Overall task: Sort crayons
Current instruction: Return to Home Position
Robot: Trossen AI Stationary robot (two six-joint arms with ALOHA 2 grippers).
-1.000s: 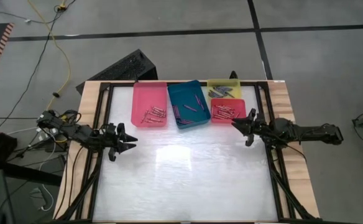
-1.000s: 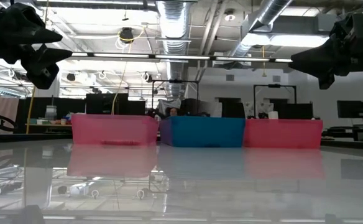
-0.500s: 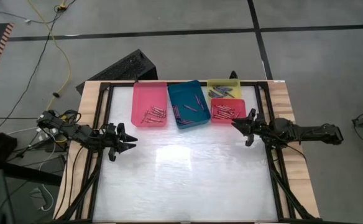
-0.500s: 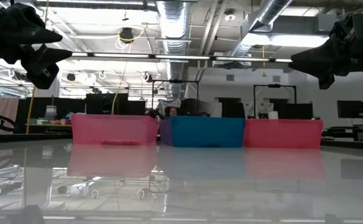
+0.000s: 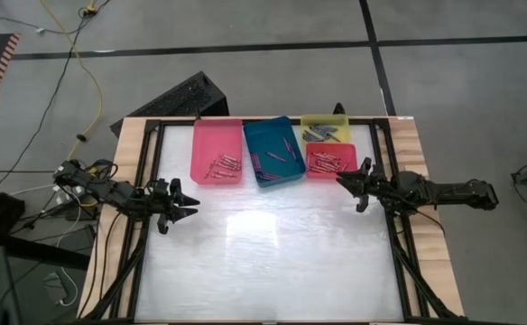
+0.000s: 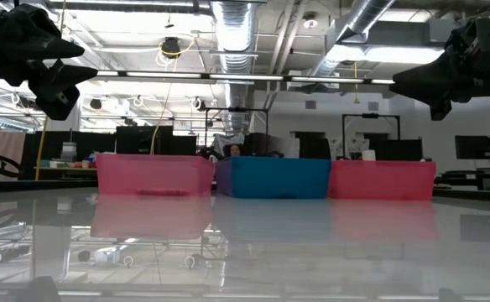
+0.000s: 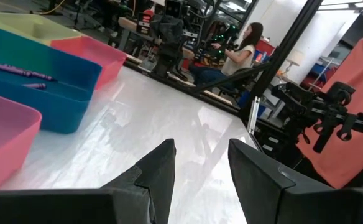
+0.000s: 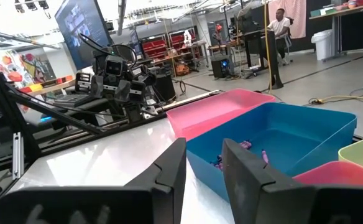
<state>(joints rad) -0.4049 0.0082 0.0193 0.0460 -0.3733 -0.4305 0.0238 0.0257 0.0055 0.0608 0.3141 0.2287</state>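
At upper centre of the high view, the crayons [image 5: 221,166] lie in four trays [image 5: 214,135]: light, stiff, likely brittle sticks, best pinched mid-length. The left gripper [image 5: 188,207] and right gripper [image 5: 345,181] hover either side of centre, fingers spread, empty.

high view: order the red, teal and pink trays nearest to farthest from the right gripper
1. Red tray, just beside the right gripper, at the row's right end.
2. Teal tray, middle of the row.
3. Pink tray, left end.

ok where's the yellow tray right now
High view: the yellow tray sits at the table's far edge, right of centre, just behind the red tray and beside the teal tray.
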